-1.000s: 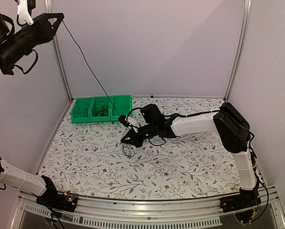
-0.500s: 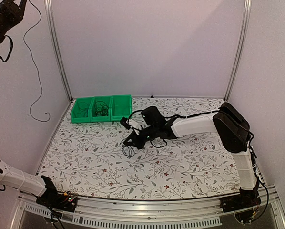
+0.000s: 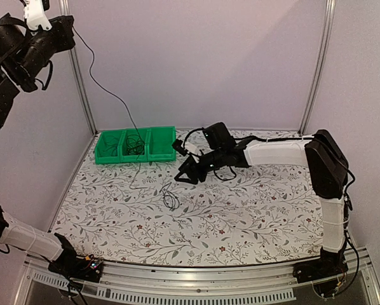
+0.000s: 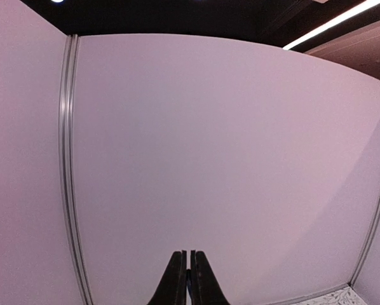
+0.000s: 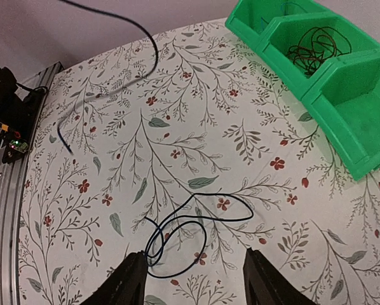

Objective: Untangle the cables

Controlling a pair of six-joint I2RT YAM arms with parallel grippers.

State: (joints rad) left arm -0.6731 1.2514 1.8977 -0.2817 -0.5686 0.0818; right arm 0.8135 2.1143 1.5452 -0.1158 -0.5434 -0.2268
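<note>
A thin black cable [image 3: 117, 98] runs from beside the green bin [image 3: 133, 156], near the table's [image 3: 260, 219] far-left corner, up to the raised left gripper [image 4: 189, 257], fingers pressed together on it. Another loop [image 5: 199, 213] lies mid-table below the right gripper [image 5: 193, 255], fingers spread. Slow, steady lifting should prevent snags.

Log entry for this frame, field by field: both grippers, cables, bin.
left gripper: raised high, shut; thin black cable hangs from it toward the table
right gripper: open, empty, low over loose black cable loop
loop location: flat on floral table, in front of the bin
green three-compartment plastic bin: middle compartment holds coiled black wires; end compartment nearest right gripper empty
</note>
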